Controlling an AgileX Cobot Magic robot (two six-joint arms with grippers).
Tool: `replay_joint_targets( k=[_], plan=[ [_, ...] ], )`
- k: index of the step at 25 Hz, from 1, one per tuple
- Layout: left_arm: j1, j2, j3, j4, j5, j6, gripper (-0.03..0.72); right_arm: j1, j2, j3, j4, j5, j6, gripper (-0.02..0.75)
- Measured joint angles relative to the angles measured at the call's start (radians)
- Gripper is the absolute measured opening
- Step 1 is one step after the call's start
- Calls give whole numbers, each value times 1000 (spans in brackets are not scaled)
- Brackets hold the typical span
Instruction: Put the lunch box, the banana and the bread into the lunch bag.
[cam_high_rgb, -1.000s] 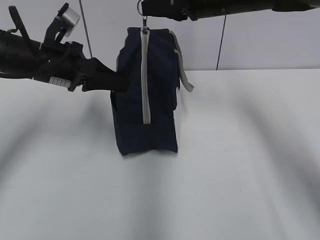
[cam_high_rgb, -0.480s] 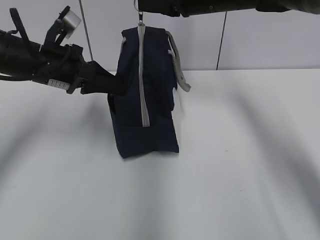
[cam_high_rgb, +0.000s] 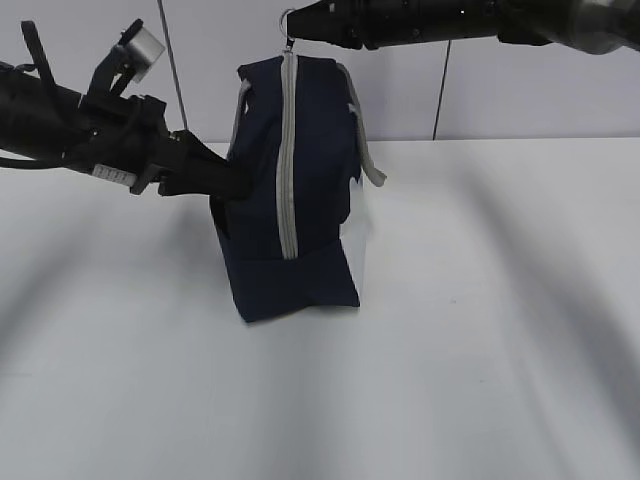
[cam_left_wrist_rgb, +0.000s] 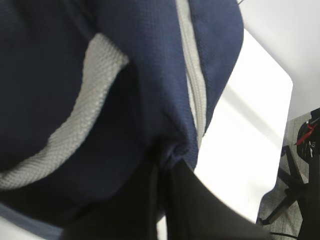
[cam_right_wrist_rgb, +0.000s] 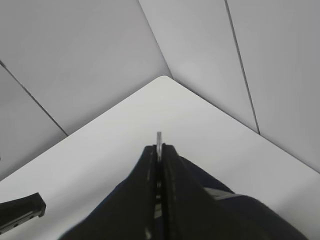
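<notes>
The left gripper (cam_high_rgb: 228, 183) pinched the bag's (cam_high_rgb: 300, 200) side, steadying it, while the right gripper (cam_high_rgb: 297, 27) gripped the zipper ring (cam_high_rgb: 288, 20) above it.

Seen: a boxy navy-blue fabric lunch bag (cam_high_rgb: 300, 200) with fine woven texture, closed by a light grey zipper strip (cam_high_rgb: 286, 150) with silver metal ring pull (cam_high_rgb: 287, 22). Grey ribbed strap handles (cam_high_rgb: 362, 140) on the bag, plus a white side panel (cam_high_rgb: 357, 240). Matte black both robot arms. Plain white table (cam_high_rgb: 480, 330); pale grey wall panels (cam_high_rgb: 540, 90) with thin dark seams.
</notes>
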Motion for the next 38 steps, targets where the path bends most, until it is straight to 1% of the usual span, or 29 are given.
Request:
replay_joint_targets(
  k=[4,14,18,23,28,32,34,35,37,38],
  plan=[
    [0,0,0,15,15,-1,3,-8,53,-66,0,-2,20,-16],
    [2,0,0,97,108,-25,3,-13,166,-171,2,-2,50,-16],
    [25,0,0,107,128,-28,3,-13,217,-218,11,2,71,-16],
    [45,0,0,131,144,-28,3,-13,251,-234,20,36,76,-16],
    [46,0,0,157,146,-28,3,-13,253,-234,21,50,78,-16],
    [46,0,0,149,146,-28,8,-13,253,-241,40,44,78,-16],
    [46,0,0,121,142,-28,34,-15,253,-250,49,29,78,-16],
    [46,0,0,102,138,-28,63,-15,253,-258,51,23,78,-16],
    [46,0,0,65,118,-28,153,-15,253,-270,55,2,78,-16],
    [46,0,0,48,103,-28,221,-15,253,-273,55,-5,78,-16]
  ],
)
